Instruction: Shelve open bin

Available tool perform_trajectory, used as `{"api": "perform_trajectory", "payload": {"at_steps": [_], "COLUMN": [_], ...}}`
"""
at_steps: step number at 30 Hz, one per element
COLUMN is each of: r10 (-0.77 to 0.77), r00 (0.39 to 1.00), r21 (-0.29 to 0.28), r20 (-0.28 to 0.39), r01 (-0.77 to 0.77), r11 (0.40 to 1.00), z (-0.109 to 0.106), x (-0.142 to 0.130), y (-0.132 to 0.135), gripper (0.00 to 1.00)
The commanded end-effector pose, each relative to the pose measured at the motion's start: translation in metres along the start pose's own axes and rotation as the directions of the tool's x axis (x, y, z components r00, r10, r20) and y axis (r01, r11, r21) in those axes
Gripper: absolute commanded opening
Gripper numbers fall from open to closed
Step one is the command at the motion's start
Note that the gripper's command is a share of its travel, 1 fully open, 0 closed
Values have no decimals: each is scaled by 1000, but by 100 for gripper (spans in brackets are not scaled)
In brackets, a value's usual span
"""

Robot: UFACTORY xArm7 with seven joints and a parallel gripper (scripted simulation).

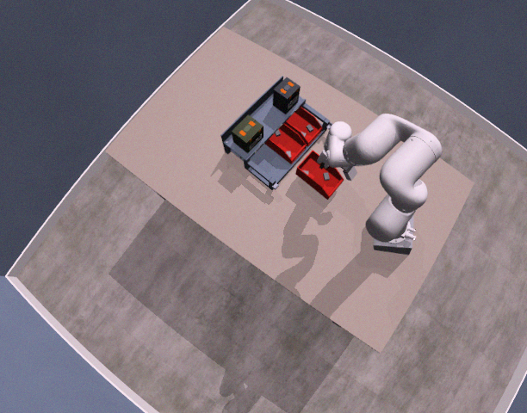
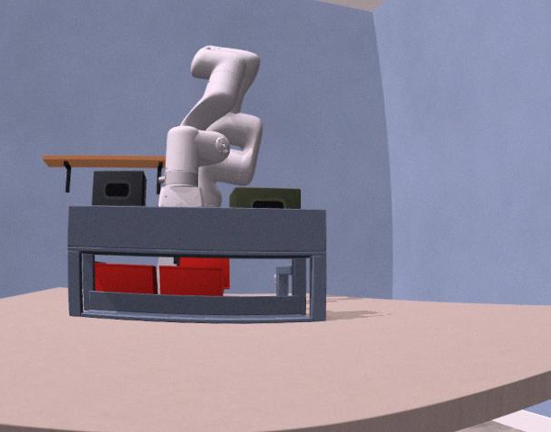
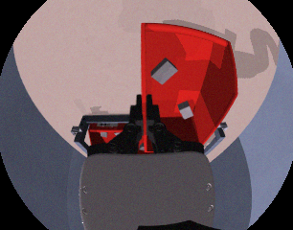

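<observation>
The red bin (image 1: 316, 176) (image 2: 204, 261) (image 3: 204, 50) is held slightly above the table, in front of the shelf, looking about level. Small grey parts (image 1: 326, 176) (image 3: 164, 72) lie in it. My gripper (image 1: 322, 164) (image 3: 144, 103) is shut on the top of one long side wall, a finger on each side. Two red bins stand side by side on the shelf (image 1: 264, 167) (image 2: 196, 229): the middle bin (image 1: 282, 144) (image 2: 190, 282) and the end bin (image 1: 300, 126) (image 2: 125, 279). The free place is beside the middle bin, at the row's lower-left end in the top view.
A raised board (image 1: 271, 112) crosses the shelf's rear. It carries a black box (image 1: 287, 91) (image 2: 119, 181) and an olive green box (image 1: 247, 131) (image 2: 266, 195). Posts and a front lip edge the shelf. An orange wall board (image 2: 103, 161) shows behind the arm.
</observation>
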State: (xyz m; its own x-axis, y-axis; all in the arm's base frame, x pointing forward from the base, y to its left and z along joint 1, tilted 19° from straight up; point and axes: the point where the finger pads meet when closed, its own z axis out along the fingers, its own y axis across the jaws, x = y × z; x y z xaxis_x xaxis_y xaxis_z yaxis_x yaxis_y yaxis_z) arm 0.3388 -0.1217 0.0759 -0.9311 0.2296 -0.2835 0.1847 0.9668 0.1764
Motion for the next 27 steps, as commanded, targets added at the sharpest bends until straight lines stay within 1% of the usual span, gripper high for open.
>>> {"api": "perform_trajectory", "payload": {"at_steps": [1,8,13,25,27], "r10": [2,2,2,2,2], "r00": [1000,1000,1000,1000,1000], "r21": [2,2,2,2,2], "r20": [3,3,3,3,3], "r01": [-2,-2,-2,-2,-2], "r11": [1000,1000,1000,1000,1000], "z": [-1,-1,0,0,0], "x": [-1,-1,2,2,3], "y": [2,2,16,16,22], "gripper": [0,0,0,0,0]}}
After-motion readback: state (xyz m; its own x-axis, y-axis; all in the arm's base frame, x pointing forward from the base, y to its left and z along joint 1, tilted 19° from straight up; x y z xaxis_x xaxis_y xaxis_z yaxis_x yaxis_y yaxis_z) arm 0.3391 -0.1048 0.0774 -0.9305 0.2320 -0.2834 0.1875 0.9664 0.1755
